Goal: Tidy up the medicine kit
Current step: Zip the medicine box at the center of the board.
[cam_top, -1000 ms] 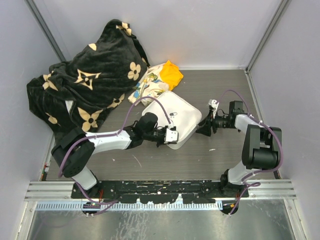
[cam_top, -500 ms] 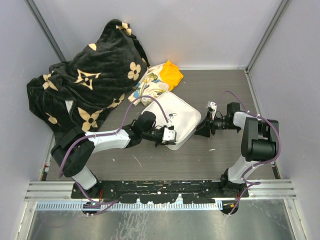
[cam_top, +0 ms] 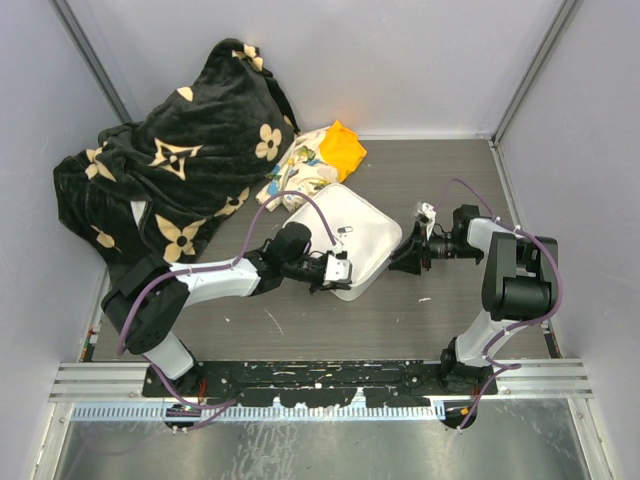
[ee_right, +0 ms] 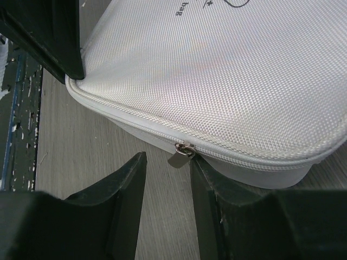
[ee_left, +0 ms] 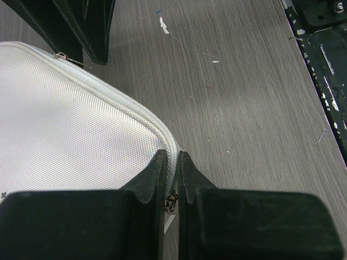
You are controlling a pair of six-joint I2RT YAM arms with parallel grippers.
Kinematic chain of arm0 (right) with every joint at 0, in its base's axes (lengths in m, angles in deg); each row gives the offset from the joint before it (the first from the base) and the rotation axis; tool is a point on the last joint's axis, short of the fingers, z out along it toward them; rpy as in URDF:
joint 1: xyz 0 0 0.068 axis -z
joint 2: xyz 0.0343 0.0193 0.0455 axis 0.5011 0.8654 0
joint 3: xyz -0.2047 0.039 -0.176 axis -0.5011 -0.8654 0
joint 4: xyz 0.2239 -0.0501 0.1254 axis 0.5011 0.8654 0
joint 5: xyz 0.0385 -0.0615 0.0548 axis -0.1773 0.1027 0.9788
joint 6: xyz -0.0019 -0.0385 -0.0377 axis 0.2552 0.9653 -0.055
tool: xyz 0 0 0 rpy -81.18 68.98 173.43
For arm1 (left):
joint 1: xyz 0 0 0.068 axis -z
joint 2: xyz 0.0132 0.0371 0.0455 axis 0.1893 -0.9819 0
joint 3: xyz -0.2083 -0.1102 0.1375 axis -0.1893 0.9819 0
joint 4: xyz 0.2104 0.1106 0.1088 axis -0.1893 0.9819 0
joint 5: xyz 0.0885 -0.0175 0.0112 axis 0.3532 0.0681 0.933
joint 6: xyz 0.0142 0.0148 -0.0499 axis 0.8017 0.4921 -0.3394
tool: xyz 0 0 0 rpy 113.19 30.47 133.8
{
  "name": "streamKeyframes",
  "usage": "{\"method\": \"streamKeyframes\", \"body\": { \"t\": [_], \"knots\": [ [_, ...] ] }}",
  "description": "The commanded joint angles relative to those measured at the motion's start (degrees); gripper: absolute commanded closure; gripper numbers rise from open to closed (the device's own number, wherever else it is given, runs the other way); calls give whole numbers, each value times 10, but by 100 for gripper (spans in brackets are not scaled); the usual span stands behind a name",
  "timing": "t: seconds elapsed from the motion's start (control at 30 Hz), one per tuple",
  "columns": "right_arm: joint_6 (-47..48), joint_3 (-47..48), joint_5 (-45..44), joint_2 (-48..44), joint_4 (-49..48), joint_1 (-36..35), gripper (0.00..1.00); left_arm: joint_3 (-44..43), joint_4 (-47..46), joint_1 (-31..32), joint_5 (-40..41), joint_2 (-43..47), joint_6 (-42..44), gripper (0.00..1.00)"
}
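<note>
The medicine kit (cam_top: 368, 232), a white woven zip case, lies flat mid-table with its lid down. My left gripper (cam_top: 345, 272) is at its near corner, shut on the zip seam (ee_left: 172, 149), with a small metal zip pull (ee_left: 171, 201) pinched between the jaws. My right gripper (cam_top: 402, 256) is at the case's right edge. In the right wrist view its jaws stand open either side of a second metal zip pull (ee_right: 180, 154), which hangs from the zip by the right fingertip (ee_right: 199, 168). The case (ee_right: 217, 70) fills the upper part of that view.
A black blanket with cream flower motifs (cam_top: 170, 170) is heaped at the back left. A floral-and-orange cloth bundle (cam_top: 322, 160) lies just behind the case. Grey walls close the table on three sides. A metal rail (cam_top: 320, 380) runs along the near edge.
My right gripper has edged left toward the case and its jaws have narrowed around the zip pull. The left gripper has stayed shut on the corner, shifting only slightly.
</note>
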Motion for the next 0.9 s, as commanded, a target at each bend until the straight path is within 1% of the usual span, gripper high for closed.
{"method": "streamKeyframes", "body": {
  "t": [0.0,0.13,0.3,0.37,0.4,0.43,0.47,0.5,0.53,0.6,0.67,0.77,0.87],
  "knots": [
    [43,22,35,-5,35,22,57,13,37,0,-28,-1,-6,100],
    [60,16,40,-2,33,44,57,14,38,0,-30,1,-5,100],
    [46,16,36,-1,22,51,52,13,41,1,-33,1,-6,100],
    [8,15,14,-9,-2,51,48,10,48,0,-31,1,-4,100],
    [-32,11,-1,-19,-25,50,47,8,52,0,-29,1,-2,100],
    [-93,2,-20,-31,-71,51,46,6,57,0,-28,2,0,100],
    [-156,-12,-48,-50,-149,50,46,5,62,1,-27,2,1,100],
    [-214,-30,-74,-71,-205,50,46,3,65,1,-26,3,2,100],
    [-252,-45,-97,-93,-245,48,46,2,68,1,-25,3,3,100],
    [-281,-52,-114,-115,-260,42,43,1,76,0,-24,3,6,100],
    [-281,-37,-114,-110,-230,33,40,-1,82,1,-26,2,10,100],
    [-262,-33,-114,-89,-212,14,40,-3,87,0,-26,1,14,100],
    [-267,-49,-119,-77,-241,-8,40,-4,88,1,-26,3,14,100]
  ]
}}
